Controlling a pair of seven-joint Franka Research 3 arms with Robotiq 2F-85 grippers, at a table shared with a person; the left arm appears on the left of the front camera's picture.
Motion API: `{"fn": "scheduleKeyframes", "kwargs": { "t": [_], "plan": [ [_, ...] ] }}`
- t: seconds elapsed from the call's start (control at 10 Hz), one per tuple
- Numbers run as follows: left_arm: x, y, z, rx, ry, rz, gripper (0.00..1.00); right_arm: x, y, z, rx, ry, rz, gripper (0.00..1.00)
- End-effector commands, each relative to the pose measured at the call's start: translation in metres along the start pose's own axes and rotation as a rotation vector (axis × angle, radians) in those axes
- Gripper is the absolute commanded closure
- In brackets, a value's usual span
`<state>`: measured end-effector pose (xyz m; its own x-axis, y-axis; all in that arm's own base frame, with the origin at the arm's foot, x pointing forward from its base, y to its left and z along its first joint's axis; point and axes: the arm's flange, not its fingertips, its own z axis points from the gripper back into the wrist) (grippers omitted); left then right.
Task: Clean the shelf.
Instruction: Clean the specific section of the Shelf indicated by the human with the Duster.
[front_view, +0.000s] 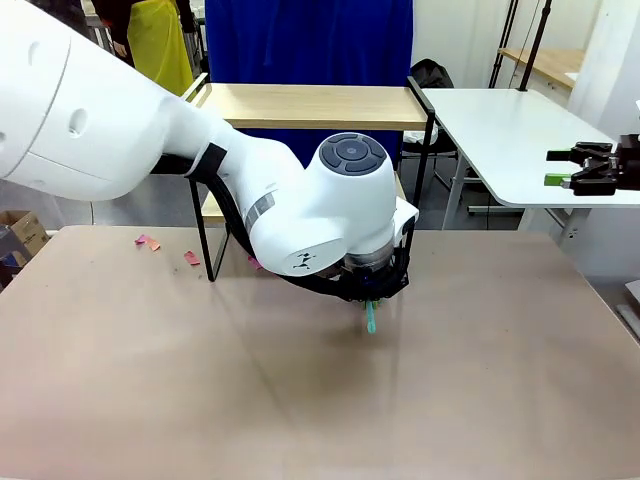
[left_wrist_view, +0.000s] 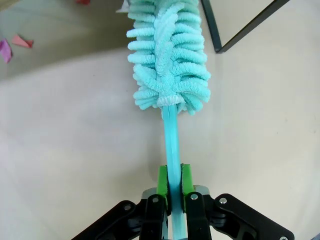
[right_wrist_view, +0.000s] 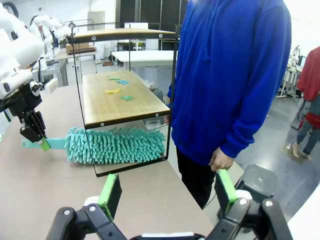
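Note:
The shelf (front_view: 310, 105) stands at the table's far side, its wooden top board showing behind my left arm. In the right wrist view the shelf (right_wrist_view: 102, 107) carries a few yellow and green paper scraps (right_wrist_view: 120, 87) on its lower board. A fluffy teal duster (right_wrist_view: 117, 145) lies on the table beneath that board, between the black legs. My left gripper (left_wrist_view: 174, 175) is shut on the duster's teal handle (left_wrist_view: 171, 135), which also pokes out below the wrist (front_view: 371, 318). The duster head (left_wrist_view: 167, 55) reaches past a shelf leg (left_wrist_view: 240, 30). My right gripper (right_wrist_view: 167, 192) stands open and holds nothing, far right (front_view: 585, 168).
A person in a blue hoodie (right_wrist_view: 230, 75) stands close behind the shelf, hand hanging down. Pink paper scraps (front_view: 148, 242) lie on the table left of the shelf legs. A white side table (front_view: 510, 140) stands at the back right. The near tabletop (front_view: 300, 410) is bare.

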<state>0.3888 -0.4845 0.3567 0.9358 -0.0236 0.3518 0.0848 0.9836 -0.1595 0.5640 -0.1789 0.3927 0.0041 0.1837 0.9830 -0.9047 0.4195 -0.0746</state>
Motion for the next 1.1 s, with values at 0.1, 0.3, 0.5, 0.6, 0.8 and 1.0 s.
{"fn": "scheduleKeyframes", "kwargs": {
  "t": [0.1, 0.3, 0.5, 0.6, 0.8, 1.0],
  "plan": [
    [0.0, -0.001, 0.006, -0.003, -0.017, -0.019, 0.87, 0.003, 0.0, -0.002, 0.002, -0.001, 0.006, 0.0],
    [0.005, 0.009, -0.005, 0.018, 0.029, 0.006, 0.87, 0.003, 0.0, -0.002, 0.002, -0.001, 0.006, 0.0],
    [0.007, 0.042, -0.005, 0.08, 0.06, 0.045, 0.87, 0.003, 0.0, -0.002, 0.002, -0.001, 0.006, 0.0],
    [0.008, 0.063, -0.001, 0.125, 0.063, 0.083, 0.87, 0.003, 0.0, -0.002, 0.002, -0.001, 0.006, 0.0],
    [0.009, 0.105, 0.002, 0.217, 0.122, 0.098, 0.87, 0.003, 0.0, -0.002, 0.002, -0.001, 0.006, 0.0],
    [0.005, 0.146, 0.0, 0.344, 0.147, 0.119, 0.87, 0.003, 0.0, -0.002, 0.002, -0.001, 0.006, 0.0]
  ]
}}
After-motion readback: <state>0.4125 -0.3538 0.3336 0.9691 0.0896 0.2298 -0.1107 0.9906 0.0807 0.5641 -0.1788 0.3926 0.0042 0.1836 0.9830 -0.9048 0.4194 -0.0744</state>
